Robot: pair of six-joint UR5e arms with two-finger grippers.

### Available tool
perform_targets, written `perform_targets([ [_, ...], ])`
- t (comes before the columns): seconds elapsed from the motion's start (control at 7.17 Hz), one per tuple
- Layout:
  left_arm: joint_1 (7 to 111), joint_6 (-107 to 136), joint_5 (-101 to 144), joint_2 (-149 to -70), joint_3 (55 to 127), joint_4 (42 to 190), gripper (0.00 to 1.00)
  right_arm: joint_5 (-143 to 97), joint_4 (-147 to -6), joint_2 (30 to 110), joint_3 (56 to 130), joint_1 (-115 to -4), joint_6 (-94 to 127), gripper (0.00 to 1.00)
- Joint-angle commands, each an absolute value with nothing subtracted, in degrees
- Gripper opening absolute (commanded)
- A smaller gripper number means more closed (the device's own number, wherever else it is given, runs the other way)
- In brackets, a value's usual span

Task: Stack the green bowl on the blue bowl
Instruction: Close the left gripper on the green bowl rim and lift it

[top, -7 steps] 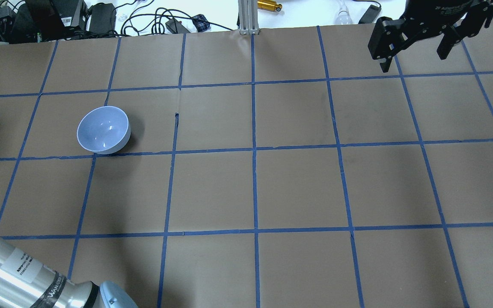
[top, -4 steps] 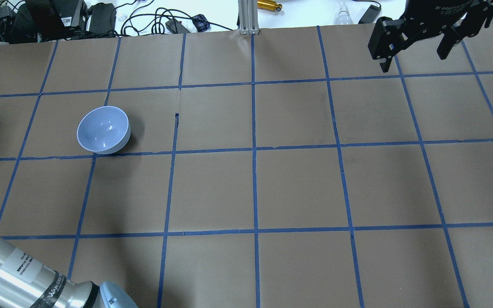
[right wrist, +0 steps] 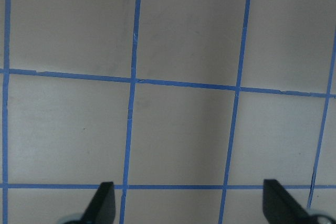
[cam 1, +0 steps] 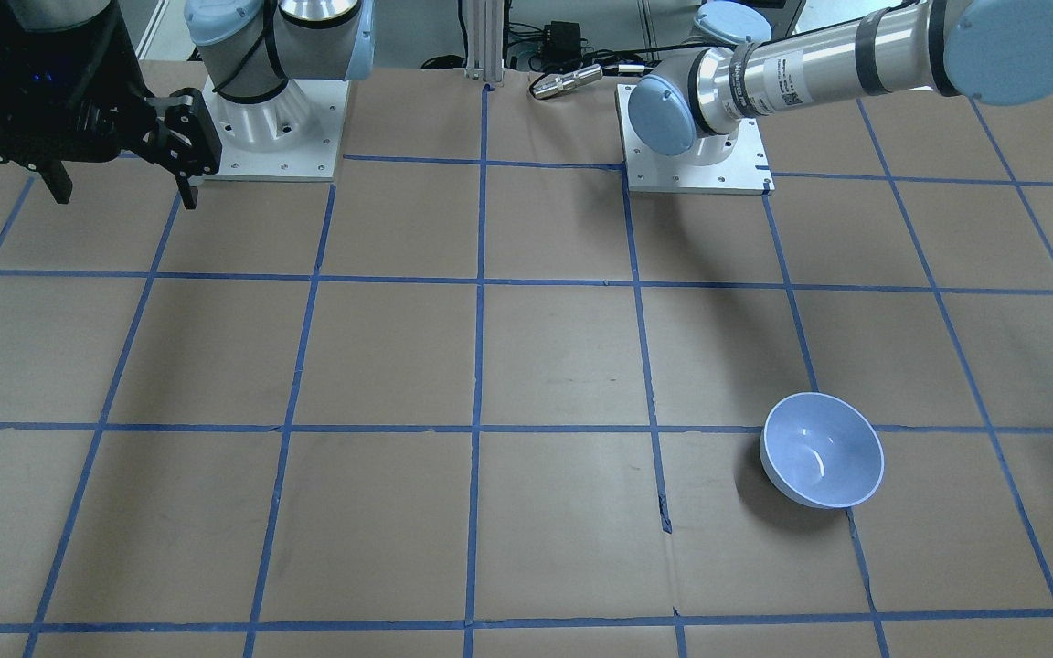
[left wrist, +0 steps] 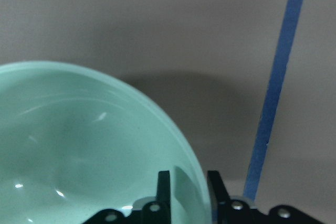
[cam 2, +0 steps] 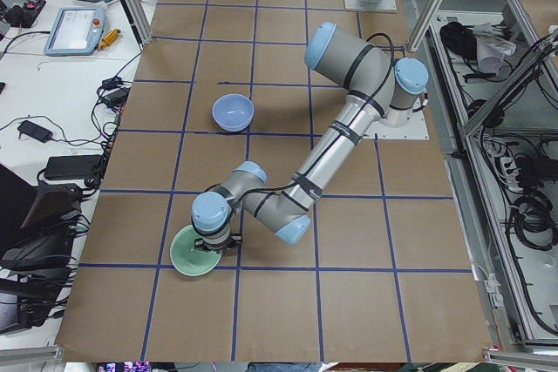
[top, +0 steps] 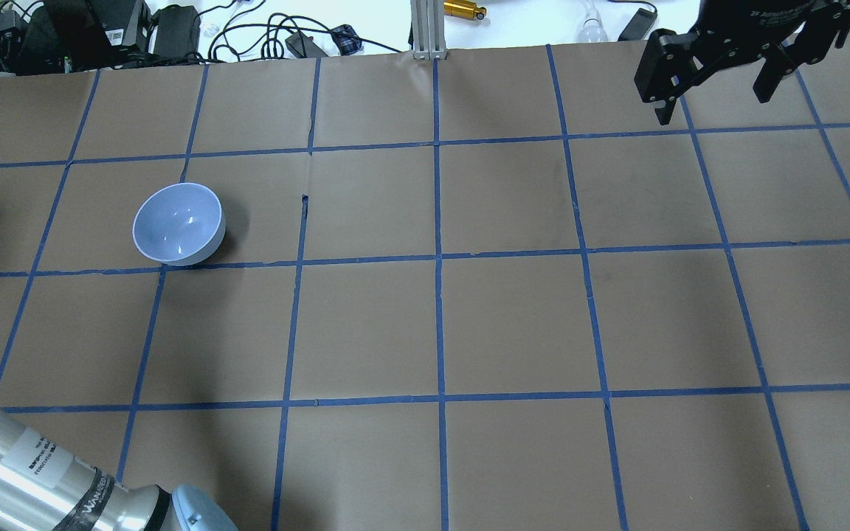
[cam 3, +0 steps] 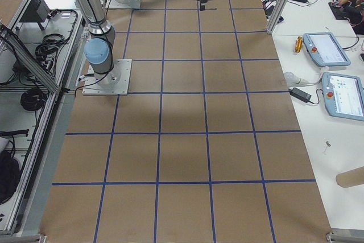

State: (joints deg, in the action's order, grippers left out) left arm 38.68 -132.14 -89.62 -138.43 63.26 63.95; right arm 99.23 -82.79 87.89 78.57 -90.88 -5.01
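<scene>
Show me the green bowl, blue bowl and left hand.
green bowl (cam 2: 187, 260), exterior left view, inside surface.
blue bowl (top: 178, 223), overhead exterior view, inside surface.
left hand (left wrist: 189, 176), left wrist view, between fingertips.

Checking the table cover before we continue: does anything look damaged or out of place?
Yes: a blue tape line has a short gap, right of the blue bowl in the overhead view. Nothing else stands out.

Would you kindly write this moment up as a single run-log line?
phase: grasp | left gripper: closing on green bowl rim | blue bowl: upright, empty, standing apart | right gripper: open, holding nothing
</scene>
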Motion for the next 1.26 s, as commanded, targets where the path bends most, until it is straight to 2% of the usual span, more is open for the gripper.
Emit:
perform_targets([
  [0.0, 38.67, -132.19, -89.56, -138.43, 63.37, 63.98, 0.00, 99.23, -82.79, 87.89, 78.57, -90.88, -5.01, 1.00],
  [0.7, 38.76, -132.36, -89.56, -137.56, 63.37, 64.51, 0.00, 99.23, -82.79, 87.89, 78.57, -90.88, -5.01, 1.00],
  [1.12, 41.73, -132.45, -89.91, -131.16, 65.29, 66.53, 0.00, 99.23, -82.79, 87.89, 78.57, -90.88, -5.01, 1.00],
])
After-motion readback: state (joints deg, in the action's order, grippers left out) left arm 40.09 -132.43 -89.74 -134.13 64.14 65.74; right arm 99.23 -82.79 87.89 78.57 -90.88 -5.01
